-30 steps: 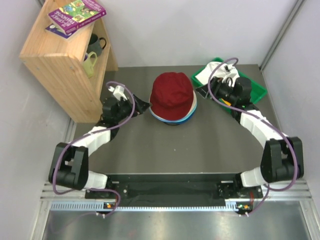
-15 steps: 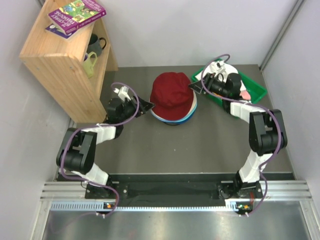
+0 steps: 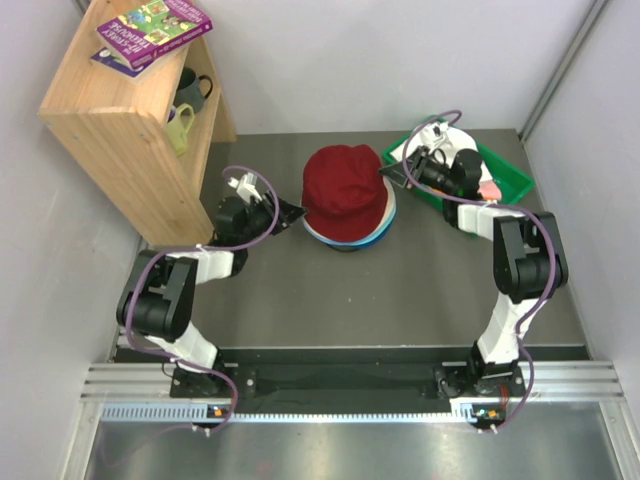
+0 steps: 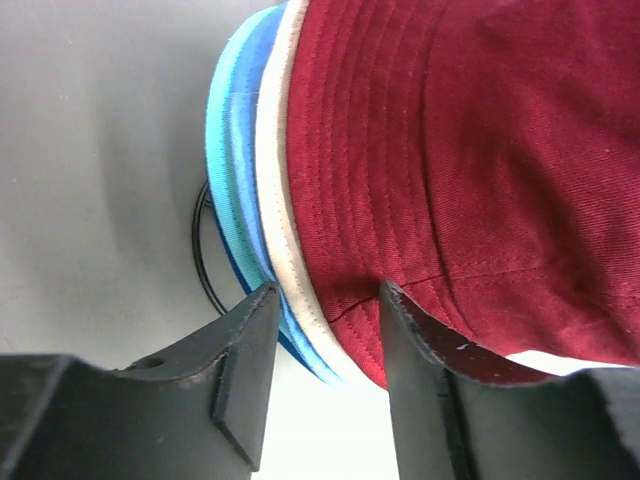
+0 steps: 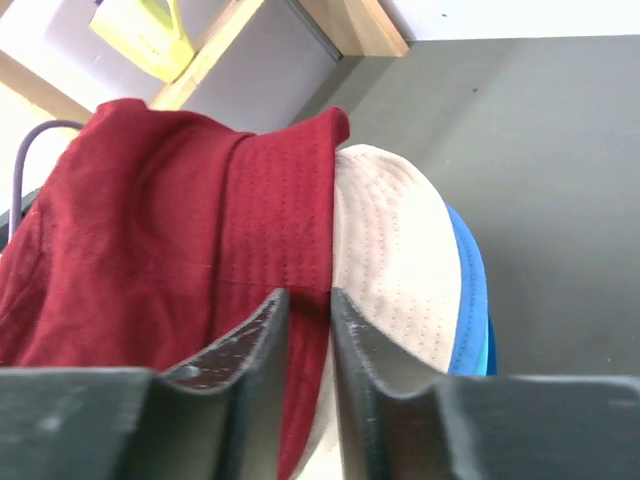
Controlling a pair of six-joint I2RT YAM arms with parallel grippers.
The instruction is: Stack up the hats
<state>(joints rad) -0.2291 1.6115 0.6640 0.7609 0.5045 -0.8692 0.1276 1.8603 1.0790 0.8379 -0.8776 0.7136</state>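
**Printed matter.** In the top view you will find lettering in one place only: the cover of the purple-and-green book lying on top of the wooden shelf, at the left of the counter. Pale lettering runs in short lines across its purple band, beside small coloured pictures, but it is too small for you to make out a single word. A second book lies beneath it, with only its edge showing. Neither wrist view gives you anything legible.
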